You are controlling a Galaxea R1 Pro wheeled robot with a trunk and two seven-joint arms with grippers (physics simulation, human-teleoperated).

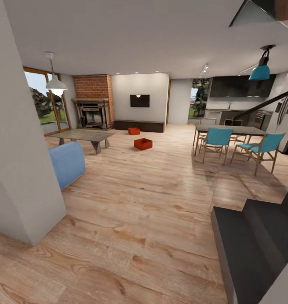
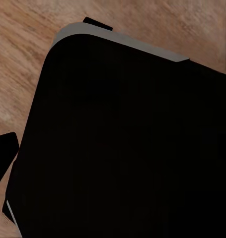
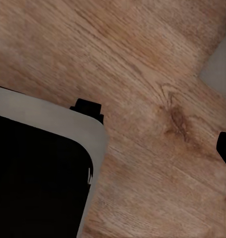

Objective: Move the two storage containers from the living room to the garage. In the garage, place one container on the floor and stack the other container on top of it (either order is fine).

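Observation:
I am looking into the living room with its brick fireplace (image 1: pixel 93 105), black wall TV (image 1: pixel 139 100) and long dark cabinet (image 1: pixel 139 125). The two storage containers lie far ahead on the wood plank floor. One orange-red bin (image 1: pixel 142 144) is nearer and the other (image 1: pixel 134 131) sits just before the cabinet. Both wrist views look down on my black base (image 2: pixel 127 144) (image 3: pixel 38 183) over the planks. A dark fingertip (image 2: pixel 2 156) shows at the left wrist view's edge, and a dark fingertip (image 3: pixel 225 148) at the right wrist view's edge. Nothing lies between the fingers.
A white wall corner (image 1: pixel 21 169) stands close on the left, with a blue sofa (image 1: pixel 68 162) and grey coffee table (image 1: pixel 82 136) behind it. On the right are a dining table with blue chairs (image 1: pixel 228 141) and dark steps (image 1: pixel 258 240). Open wood floor (image 1: pixel 152 198) runs ahead to the bins.

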